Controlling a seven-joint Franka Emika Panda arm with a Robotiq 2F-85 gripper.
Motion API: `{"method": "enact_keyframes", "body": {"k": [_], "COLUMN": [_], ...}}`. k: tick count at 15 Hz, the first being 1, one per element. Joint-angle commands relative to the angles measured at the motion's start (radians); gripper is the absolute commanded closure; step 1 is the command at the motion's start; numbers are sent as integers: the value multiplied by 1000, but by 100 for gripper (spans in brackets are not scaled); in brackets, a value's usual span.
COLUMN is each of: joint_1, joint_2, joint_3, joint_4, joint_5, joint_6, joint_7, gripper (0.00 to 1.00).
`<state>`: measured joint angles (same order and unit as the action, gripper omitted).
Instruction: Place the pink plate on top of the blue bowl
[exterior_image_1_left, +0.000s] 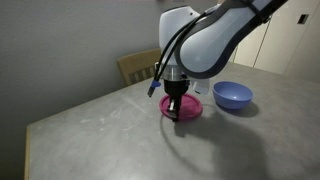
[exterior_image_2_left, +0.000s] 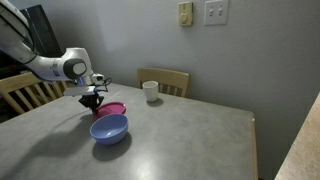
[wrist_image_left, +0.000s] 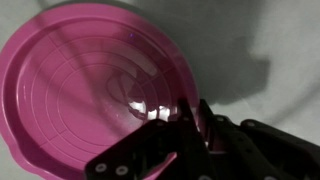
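Item 1, gripper (exterior_image_1_left: 180, 106): we recorded it pointing straight down, its fingertips low at the pink plate (exterior_image_1_left: 196, 109). In the wrist view the dark fingers (wrist_image_left: 202, 122) overlapped the plate's near rim. The jaws stood nearly closed and most likely gripped the rim.

Item 2, pink plate (wrist_image_left: 90, 80): directly beneath the gripper, flat on the table (exterior_image_1_left: 100, 140) and face up. Most of its disc spread away from the fingers. Being round, it showed no long axis.

Item 3, blue bowl (exterior_image_1_left: 232, 95): upright, just beside the plate and clear of the gripper (exterior_image_2_left: 92, 100) in both exterior views.

Item 4, arm: the wrist was vertical and the white links arched up and away above the plate.

Item 5, white mug (exterior_image_2_left: 150, 91): well beyond the gripper, near the wooden chair (exterior_image_2_left: 170, 78).
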<state>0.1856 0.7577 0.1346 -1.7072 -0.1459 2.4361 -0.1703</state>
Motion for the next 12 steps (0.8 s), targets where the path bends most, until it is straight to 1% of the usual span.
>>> {"method": "enact_keyframes", "body": {"k": [1,4,7,11,12], "joint_1": [26,68,106,134,137], "joint_2": [-57,-89,-119,-131,-132], "joint_3": [-19,-43,-56,-48,-46], "joint_4": [-34,-2,54,155,170], "joint_5": [-14,-48,-88,-131,-137], "joint_6": [-61,-174,-334,-543,-576], "joint_7": [48,112,159,174,179], "gripper": [97,97,97,97,97]}}
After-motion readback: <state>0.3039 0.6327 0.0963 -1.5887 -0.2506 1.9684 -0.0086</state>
